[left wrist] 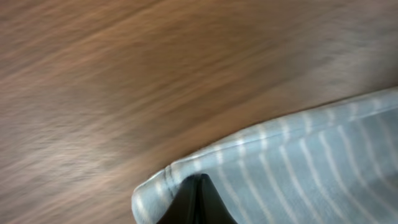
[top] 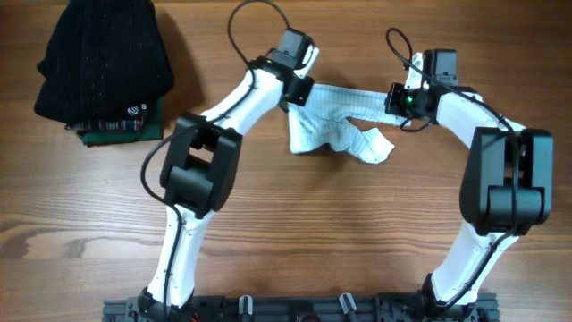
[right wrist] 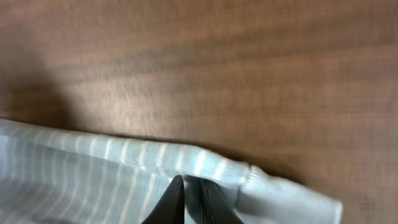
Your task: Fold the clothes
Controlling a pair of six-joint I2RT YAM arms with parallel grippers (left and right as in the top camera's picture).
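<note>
**Striped garment held stretched between two grippers, overhead and wrist views**

At the far left of the wooden table (top: 295,241), a black knit garment (top: 105,58) lies on top of a dark green garment with plaid trim (top: 114,132), close beside the left arm. Right of this pile, the left gripper (top: 302,92) is closed on the left end of the pale blue-white striped garment (top: 335,130). In the left wrist view its dark fingers (left wrist: 181,208) meet at the hem. The garment spans the upper middle of the table. Its top edge runs between the two grippers and its lower part bunches below, toward the left. At the right end, the right gripper (top: 395,97) pinches the striped edge. In the right wrist view its fingers (right wrist: 174,202) stand almost together around the cloth.
</note>
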